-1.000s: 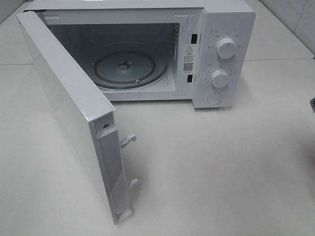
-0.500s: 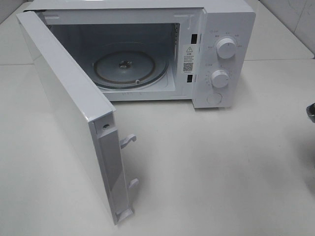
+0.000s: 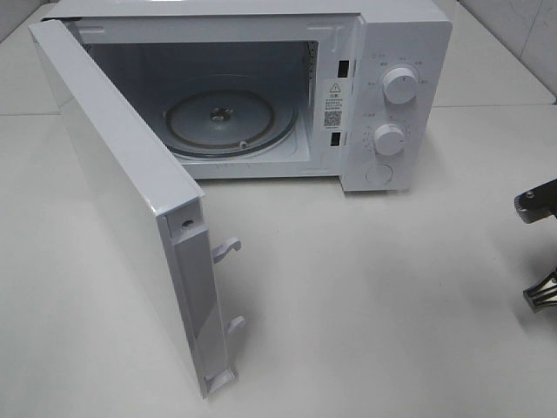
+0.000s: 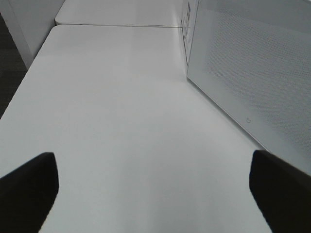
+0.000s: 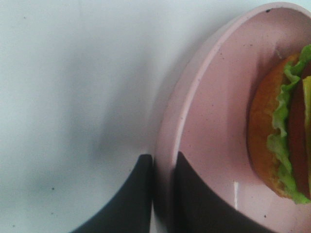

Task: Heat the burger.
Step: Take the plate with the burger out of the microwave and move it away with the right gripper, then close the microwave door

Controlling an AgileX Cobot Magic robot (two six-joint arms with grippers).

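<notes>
Beside the burger [image 5: 279, 131], right fingers [image 5: 138, 194] pinch the pink plate [image 5: 214, 121] rim; left fingers [image 4: 29, 184] wide.

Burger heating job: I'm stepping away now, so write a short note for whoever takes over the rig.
Left hand: open, holding nothing, beside the microwave door.
Right hand: shut on the pink plate rim; the burger sits on that plate.
Done: the microwave stands open, its turntable bare.
Left: carry the plate in, set it on the turntable, close the door, start heating.
</notes>
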